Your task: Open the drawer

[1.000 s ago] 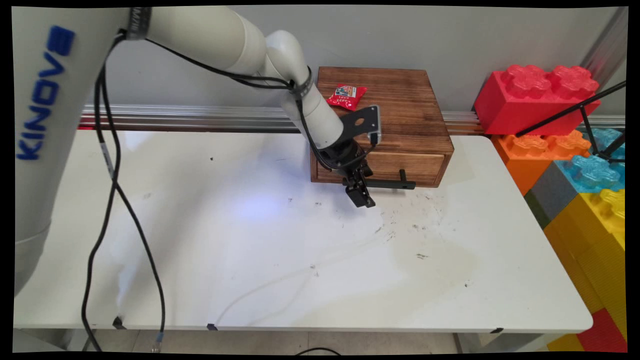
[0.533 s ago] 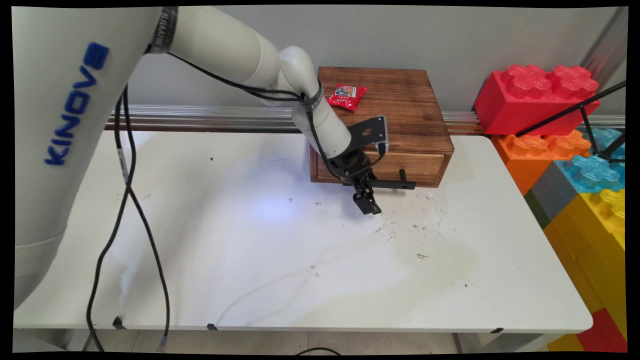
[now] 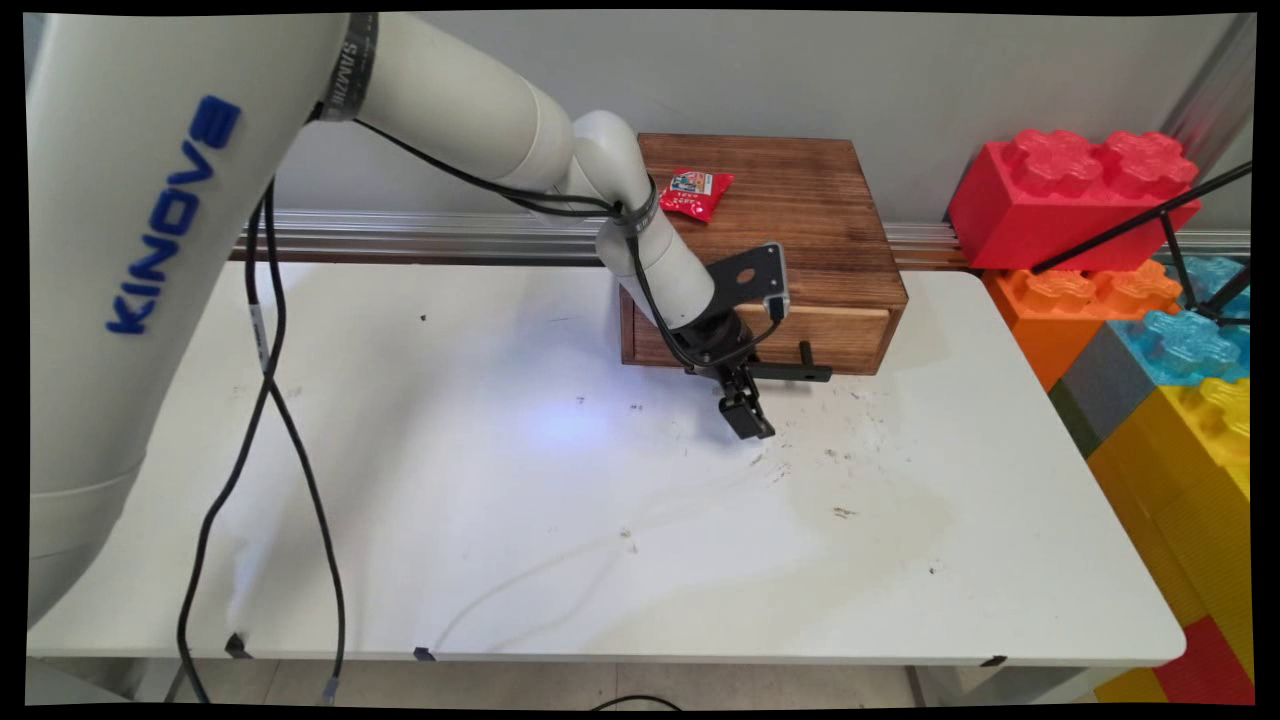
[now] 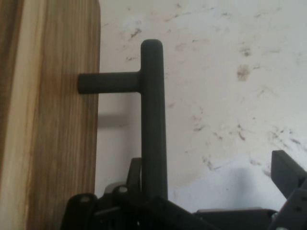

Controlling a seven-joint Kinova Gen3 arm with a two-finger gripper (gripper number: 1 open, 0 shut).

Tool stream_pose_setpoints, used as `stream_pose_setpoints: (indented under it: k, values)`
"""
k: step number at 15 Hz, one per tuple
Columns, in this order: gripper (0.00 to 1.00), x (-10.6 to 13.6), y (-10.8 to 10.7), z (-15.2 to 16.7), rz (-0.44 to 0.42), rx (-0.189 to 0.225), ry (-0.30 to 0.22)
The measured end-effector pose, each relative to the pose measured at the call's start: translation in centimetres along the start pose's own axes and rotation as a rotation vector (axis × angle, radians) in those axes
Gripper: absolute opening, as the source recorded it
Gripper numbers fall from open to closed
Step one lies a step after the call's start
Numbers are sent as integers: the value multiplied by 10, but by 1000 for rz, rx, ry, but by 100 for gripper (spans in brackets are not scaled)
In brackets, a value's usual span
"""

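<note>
- Got a black gripper (image 3: 748, 420) hanging low over the white table (image 3: 500, 520), just in front of a wooden box (image 3: 800, 220) at the back edge, near the wall
- Looks spread open from the hand camera: one finger (image 4: 288, 172) way off to the right side, the other tucked down by the bar, mostly hidden behind it
- Pinching nothing as far as can be seen, only the bar and bare table between the fingers
- Nearest thing is the black T-shaped handle (image 3: 795, 371) on the box's drawer front (image 3: 830, 335) – long bar running across, short post going into the wood
- In the hand camera the bar comes straight up out of the gripper's linkage, close to the hidden finger and well apart from the right one; can't tell if touching
- From above, fingertips sitting just below the left part of the bar, pointing down and a bit right toward the table
- Can't tell whether the tips touch the table either
- Up on top of the box: a small red snack packet (image 3: 693, 192), lying flat near the back left corner, just beside the arm's white wrist
- Lots of dark scuff marks (image 3: 840, 450) on the table right around the gripper and off to its right
- Off the right end of the table, a stack of big toy bricks (image 3: 1070, 190) – red on top, then orange, blue and yellow lower down
- Black cables (image 3: 260, 420) dangling from the arm on the left, down past the table's front edge
</note>
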State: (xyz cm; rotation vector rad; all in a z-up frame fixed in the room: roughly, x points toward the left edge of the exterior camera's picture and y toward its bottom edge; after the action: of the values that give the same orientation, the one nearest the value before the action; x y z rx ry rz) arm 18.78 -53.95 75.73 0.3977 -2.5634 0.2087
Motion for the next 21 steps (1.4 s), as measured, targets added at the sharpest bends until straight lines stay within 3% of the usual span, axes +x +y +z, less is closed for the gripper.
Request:
stream_pose_setpoints:
  k: [21]
  values:
    - [100,4,70,-4,58,-55,24]
